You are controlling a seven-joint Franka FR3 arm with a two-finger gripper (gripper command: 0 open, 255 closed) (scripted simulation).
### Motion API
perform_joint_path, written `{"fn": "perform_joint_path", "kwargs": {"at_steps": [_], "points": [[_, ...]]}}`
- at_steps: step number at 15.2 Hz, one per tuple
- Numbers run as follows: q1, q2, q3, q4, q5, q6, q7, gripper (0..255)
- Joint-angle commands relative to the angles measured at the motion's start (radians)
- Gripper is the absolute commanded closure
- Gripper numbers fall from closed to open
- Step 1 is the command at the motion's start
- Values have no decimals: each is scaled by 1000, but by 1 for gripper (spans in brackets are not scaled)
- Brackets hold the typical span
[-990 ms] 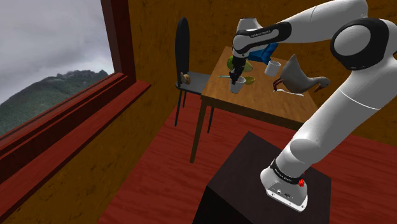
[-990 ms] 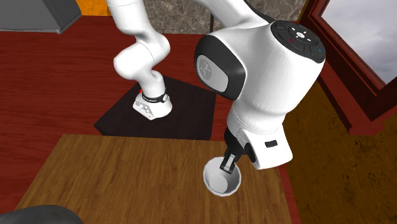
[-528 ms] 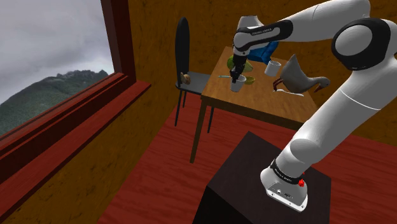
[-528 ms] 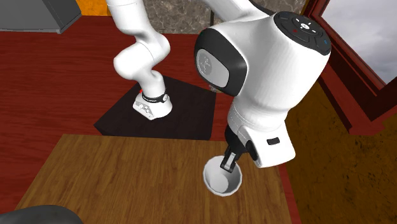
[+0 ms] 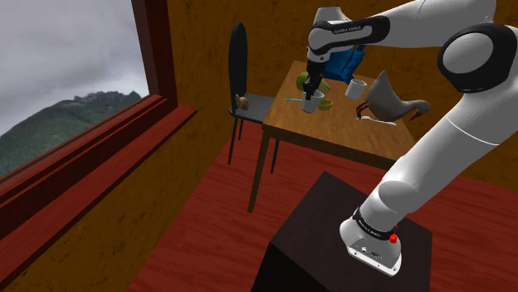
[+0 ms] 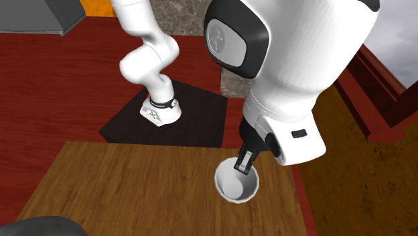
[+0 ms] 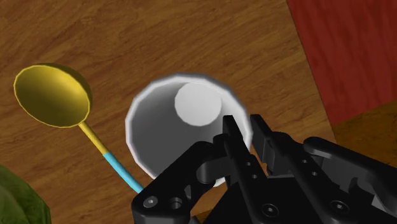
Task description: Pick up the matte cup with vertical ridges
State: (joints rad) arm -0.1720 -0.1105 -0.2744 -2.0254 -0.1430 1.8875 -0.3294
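Cup (image 7: 175, 124) is where my eye goes: white, open end up, near one edge of the wooden tabletop (image 6: 120, 181), with red floor just past that edge. The hand (image 7: 243, 124) has come at it from above and is closed on its wall, one black finger inside the rim and the other outside. That grip makes sense, since the cup looks too wide to take around the body. It also leaves the cup hanging off to one side of the hand, so I would expect it to tip if the squeeze were light. Whether the base is clear of the wood I cannot tell for sure. Just beside the cup lies a spoon (image 7: 54, 95) with a yellow bowl and a blue-ended handle, apart from the cup and out of the hand's way. A green object (image 5: 326, 104) sits near that. Further along stands a second cup (image 5: 355, 89), well apart, and beyond the tabletop a dark chair (image 5: 241, 75) stands by the wall.
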Motion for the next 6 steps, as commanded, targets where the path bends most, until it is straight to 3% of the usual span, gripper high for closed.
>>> {"fn": "perform_joint_path", "kwargs": {"at_steps": [1, 6], "points": [[0, -2, 1, 27, 1, -29, -3, 255], [1, -7, 2, 64, 1, -71, -6, 255]]}}
